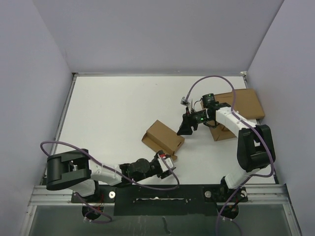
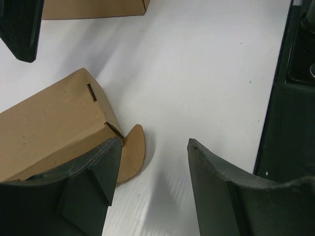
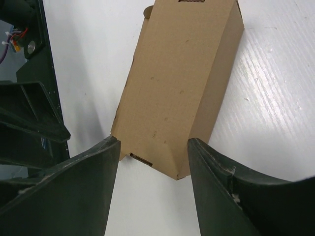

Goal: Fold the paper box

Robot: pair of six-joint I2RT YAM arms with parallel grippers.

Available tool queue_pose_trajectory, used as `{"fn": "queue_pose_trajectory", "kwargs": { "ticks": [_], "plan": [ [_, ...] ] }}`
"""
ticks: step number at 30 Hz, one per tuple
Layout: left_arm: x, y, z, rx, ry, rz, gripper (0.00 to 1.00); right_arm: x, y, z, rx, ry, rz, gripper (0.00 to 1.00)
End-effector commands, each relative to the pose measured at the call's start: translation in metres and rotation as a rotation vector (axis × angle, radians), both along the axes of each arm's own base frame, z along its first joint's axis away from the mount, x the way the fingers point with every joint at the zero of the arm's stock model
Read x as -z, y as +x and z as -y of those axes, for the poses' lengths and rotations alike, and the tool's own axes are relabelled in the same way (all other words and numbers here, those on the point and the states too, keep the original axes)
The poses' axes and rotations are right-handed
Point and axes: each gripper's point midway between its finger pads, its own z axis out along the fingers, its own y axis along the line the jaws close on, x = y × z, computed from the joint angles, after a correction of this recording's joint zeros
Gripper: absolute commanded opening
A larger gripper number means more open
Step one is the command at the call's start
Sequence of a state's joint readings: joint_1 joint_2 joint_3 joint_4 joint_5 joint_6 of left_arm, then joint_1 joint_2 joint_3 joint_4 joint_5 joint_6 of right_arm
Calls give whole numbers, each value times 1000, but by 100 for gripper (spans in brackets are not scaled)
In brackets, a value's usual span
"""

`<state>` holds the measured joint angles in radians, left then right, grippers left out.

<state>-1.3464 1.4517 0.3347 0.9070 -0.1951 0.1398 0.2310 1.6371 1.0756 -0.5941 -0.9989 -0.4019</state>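
One large flat brown cardboard slab (image 1: 244, 102) lies far right on the white table (image 1: 113, 110), partly under the right arm and apart from the small narrow brown paper box (image 1: 163, 137) lying mid-table. At its right end the right tool (image 3: 153, 142) hovers with jaws spread; the left tool (image 2: 153, 145), also spread, sits low at the same end

You've got a white table (image 1: 113, 108) here, and the paper box (image 1: 163, 136) is lying folded up around the middle of it. Right of the box and further back, a flat cardboard slab (image 1: 246, 102) sits on it too.
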Motion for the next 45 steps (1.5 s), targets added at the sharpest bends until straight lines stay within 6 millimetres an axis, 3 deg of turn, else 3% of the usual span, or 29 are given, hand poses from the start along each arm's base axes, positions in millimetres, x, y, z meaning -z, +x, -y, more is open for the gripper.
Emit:
{"fn": "queue_pose_trajectory", "kwargs": {
  "ticks": [1,6,18,45],
  "plan": [
    [-17,11,18,-68,-105,-50,54,-8,9,-3,7,27,-6,58],
    [1,16,22,-105,-73,-113,53,-7,8,-5,4,39,-28,58],
    [20,23,23,-137,-34,-160,49,6,10,-2,21,12,-69,58],
    [41,44,20,-256,28,-194,41,13,10,-1,27,13,-104,57]
  ]
}}
